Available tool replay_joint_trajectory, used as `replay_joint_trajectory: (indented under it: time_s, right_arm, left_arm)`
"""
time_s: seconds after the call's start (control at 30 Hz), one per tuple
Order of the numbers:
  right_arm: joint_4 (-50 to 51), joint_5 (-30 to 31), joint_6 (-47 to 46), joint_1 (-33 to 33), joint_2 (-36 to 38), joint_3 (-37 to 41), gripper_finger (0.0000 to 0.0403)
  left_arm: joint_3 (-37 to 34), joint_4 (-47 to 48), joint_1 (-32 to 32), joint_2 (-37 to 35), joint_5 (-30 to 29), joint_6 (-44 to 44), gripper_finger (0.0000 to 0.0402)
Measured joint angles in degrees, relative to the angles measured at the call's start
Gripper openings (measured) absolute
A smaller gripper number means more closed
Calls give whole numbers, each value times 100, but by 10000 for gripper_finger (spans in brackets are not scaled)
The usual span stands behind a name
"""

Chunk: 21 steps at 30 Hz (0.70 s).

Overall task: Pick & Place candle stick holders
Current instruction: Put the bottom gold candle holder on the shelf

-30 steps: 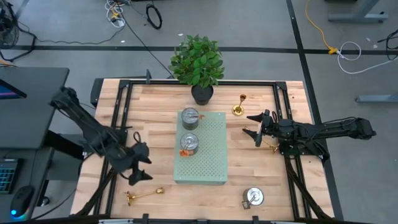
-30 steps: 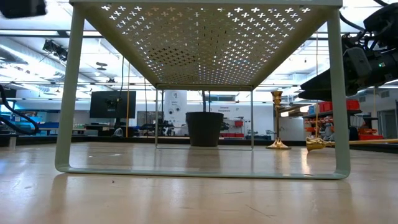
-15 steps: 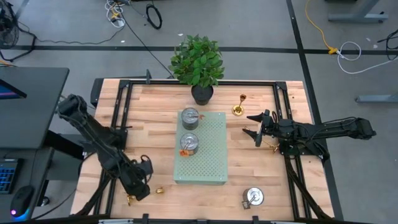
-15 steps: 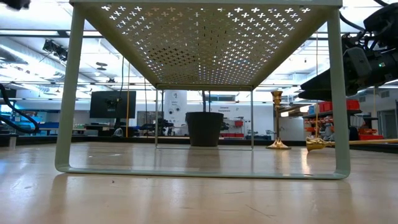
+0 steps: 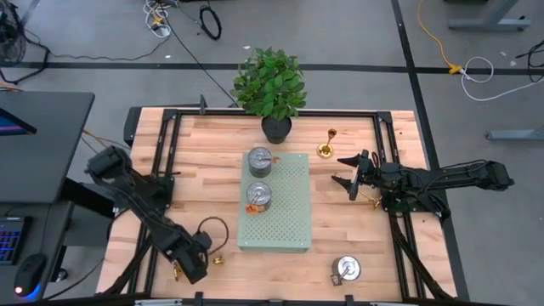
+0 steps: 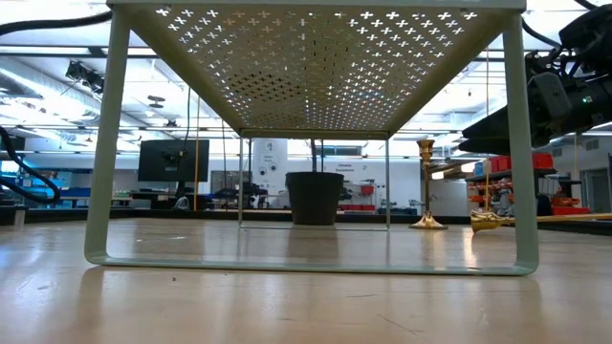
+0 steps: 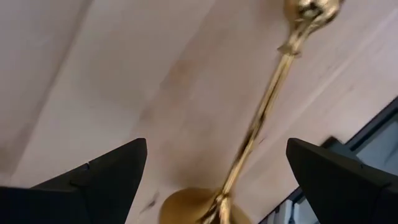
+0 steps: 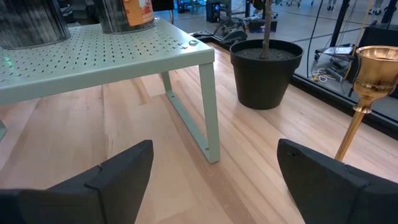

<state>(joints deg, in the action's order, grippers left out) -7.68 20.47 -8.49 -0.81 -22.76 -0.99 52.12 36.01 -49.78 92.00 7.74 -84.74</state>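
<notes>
A gold candle stick holder (image 7: 261, 118) lies on its side on the wood at the table's near left, its round base (image 7: 193, 208) toward my left wrist. My left gripper (image 5: 192, 260) points down over it, open, one finger on either side of the slim stem without touching it (image 7: 216, 142). A second gold holder (image 5: 325, 144) stands upright at the far right. A third (image 5: 371, 200) lies beside my open right gripper (image 5: 337, 168). Two silver cans (image 5: 259, 159) (image 5: 258, 196) stand on the pale green board (image 5: 285, 217), and another silver one (image 5: 346, 269) sits near the front right.
A plant in a black pot (image 5: 275, 127) stands at the far edge behind the board. A black metal frame (image 5: 170, 153) runs along the table's sides. In the low view the board's legs (image 6: 105, 143) stand in front, with the upright gold holder (image 6: 427, 186) beyond.
My left gripper has gone down and toward the table's near edge, tipping from slanted to pointing nearly straight down. It now stands over the lying gold holder and hides its middle. The fingers stay open. The holder has not moved.
</notes>
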Motion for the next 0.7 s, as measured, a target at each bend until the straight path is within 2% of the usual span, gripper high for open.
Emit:
replay_joint_trajectory:
  time_s: [0.43, 0.5, 0.63, 0.7]
  right_arm:
    - [0, 1, 0, 0, 0, 0, 348]
    - [0, 0, 0, 0, 2, 0, 348]
    - [0, 0, 0, -1, 0, 0, 348]
    - [0, 0, 0, 1, 2, 0, 348]
  left_arm:
    - [0, -314, -137, 71, -52, 217, 396]
    - [0, -339, -200, 71, -235, 448, 396]
    - [0, -333, -313, 71, -970, 879, 396]
    - [0, -331, -299, 71, -1026, 882, 396]
